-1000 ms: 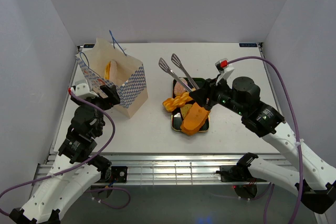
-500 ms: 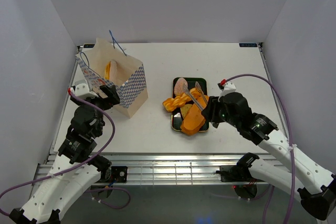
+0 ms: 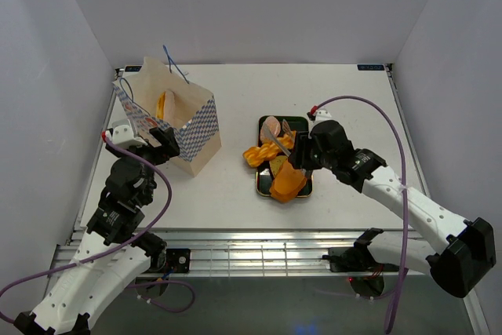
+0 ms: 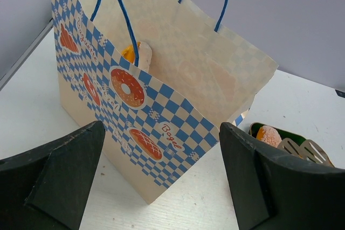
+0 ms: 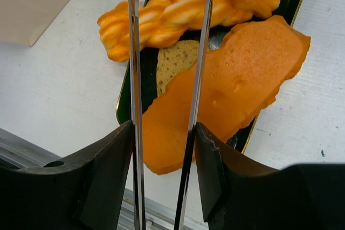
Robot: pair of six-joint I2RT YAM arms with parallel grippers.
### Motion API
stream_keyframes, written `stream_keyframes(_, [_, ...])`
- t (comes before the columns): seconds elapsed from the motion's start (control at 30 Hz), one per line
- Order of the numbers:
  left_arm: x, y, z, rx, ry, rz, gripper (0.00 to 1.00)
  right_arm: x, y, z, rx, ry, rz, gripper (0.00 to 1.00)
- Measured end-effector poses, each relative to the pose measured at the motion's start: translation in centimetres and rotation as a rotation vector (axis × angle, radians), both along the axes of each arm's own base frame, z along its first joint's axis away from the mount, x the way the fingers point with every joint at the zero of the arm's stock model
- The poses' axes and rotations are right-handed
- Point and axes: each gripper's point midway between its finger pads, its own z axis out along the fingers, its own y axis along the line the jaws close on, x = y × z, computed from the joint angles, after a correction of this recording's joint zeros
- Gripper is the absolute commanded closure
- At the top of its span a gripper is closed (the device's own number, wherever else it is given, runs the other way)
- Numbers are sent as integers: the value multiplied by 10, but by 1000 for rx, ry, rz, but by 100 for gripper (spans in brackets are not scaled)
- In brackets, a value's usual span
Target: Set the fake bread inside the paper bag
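Note:
The paper bag stands open at the left with one bread piece inside; it fills the left wrist view. My left gripper is open and empty just in front of it. My right gripper is shut on the silver tongs, whose two arms reach over the black tray. On the tray lie an orange long loaf, a braided twist, a round slice and a sugared bun. The tong tips hover by the sugared bun.
White walls close in the table on the left, back and right. The metal rail runs along the near edge. The tray's end and the tong tips show at the right of the left wrist view.
My right arm has lowered and drawn the tongs back from beyond the tray's far end, so they now sit over the breads. The left arm and bag have not moved.

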Motion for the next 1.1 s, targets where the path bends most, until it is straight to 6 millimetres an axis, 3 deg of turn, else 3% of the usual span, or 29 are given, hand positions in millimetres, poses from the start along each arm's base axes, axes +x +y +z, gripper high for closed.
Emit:
stream_keyframes(0.37, [0,-4,0,-1,1,-24,2,31,8,-6,28,34,-55,45])
stream_keyframes(1.1, [1,-9,-2,2,8,-41,3,55,18,-28,88,97,-122,45])
